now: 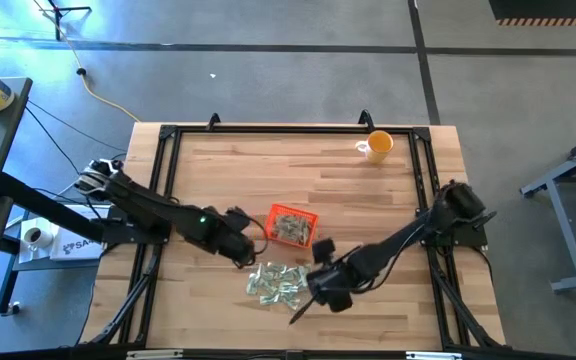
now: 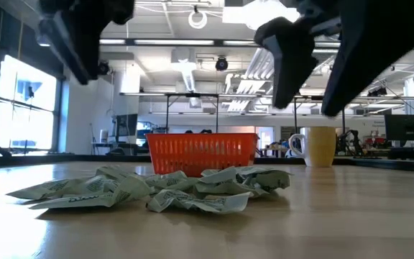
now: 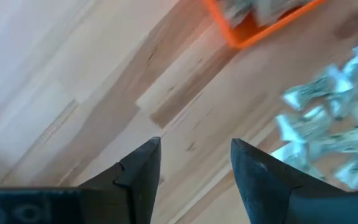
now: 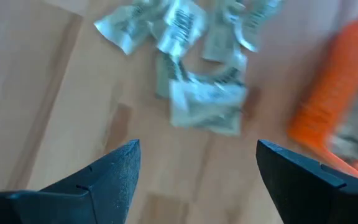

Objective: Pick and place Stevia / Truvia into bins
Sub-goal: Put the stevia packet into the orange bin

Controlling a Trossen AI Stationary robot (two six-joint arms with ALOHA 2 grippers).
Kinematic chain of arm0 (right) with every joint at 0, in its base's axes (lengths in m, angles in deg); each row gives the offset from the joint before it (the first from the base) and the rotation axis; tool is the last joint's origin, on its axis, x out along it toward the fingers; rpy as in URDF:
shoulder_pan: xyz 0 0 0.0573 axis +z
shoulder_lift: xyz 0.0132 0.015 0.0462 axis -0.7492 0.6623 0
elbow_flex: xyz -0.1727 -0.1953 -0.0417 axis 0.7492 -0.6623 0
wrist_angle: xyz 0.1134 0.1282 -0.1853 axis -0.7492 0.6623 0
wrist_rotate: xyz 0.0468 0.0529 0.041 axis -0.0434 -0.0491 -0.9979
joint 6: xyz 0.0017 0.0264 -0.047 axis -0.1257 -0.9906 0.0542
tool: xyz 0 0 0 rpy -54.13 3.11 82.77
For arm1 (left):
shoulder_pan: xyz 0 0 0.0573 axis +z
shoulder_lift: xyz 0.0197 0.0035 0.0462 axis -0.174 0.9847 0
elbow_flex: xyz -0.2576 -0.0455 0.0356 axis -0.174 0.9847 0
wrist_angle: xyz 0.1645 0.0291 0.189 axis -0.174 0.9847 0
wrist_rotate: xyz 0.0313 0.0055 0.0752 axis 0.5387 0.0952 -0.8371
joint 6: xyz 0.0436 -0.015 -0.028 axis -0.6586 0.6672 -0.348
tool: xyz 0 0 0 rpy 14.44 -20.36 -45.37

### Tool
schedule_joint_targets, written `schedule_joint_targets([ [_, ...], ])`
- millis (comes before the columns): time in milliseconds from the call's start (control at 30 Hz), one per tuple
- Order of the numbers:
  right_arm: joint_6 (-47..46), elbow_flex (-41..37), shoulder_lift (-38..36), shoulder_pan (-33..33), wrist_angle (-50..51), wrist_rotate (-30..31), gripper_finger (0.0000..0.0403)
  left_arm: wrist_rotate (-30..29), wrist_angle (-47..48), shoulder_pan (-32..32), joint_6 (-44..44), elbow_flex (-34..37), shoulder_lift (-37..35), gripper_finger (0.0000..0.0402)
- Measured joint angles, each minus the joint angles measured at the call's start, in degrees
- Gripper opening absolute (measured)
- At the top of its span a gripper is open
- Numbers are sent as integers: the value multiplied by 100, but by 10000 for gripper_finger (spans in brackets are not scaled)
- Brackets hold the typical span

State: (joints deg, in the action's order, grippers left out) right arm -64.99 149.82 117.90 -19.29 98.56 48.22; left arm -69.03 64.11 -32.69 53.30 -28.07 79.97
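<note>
A heap of green-and-white packets [image 1: 276,283] lies flat on the wooden table, near its near edge; the low view shows the heap [image 2: 157,191] in front of the orange tray [image 2: 201,153]. The tray [image 1: 293,225] sits just beyond the heap with several packets inside. My left gripper [image 1: 243,255] hovers open to the left of the heap and tray; its wrist view shows bare wood between the fingers [image 3: 194,155]. My right gripper [image 1: 303,305] hovers open to the right of the heap, packets [image 4: 204,102] lying ahead of it. Neither touches anything.
An orange-yellow cup [image 1: 377,146] stands near the table's far right corner. Bare wood stretches across the far half of the table [image 1: 268,165]. A black frame [image 1: 163,180] borders the table.
</note>
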Motion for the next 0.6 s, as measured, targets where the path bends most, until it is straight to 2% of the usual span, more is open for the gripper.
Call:
schedule_joint_targets([
  [133,-189,0,431,104,-481,245,309,14,-136,-113,234,544,-253,220],
  [267,-638,2,721,42,-918,131,309,177,-210,-147,247,856,-414,215],
  [467,-1301,2,805,-211,-943,406,305,254,-212,-148,103,999,-524,211],
  [600,-1308,2,811,-334,-942,310,276,245,-171,-139,-101,1008,-522,211],
])
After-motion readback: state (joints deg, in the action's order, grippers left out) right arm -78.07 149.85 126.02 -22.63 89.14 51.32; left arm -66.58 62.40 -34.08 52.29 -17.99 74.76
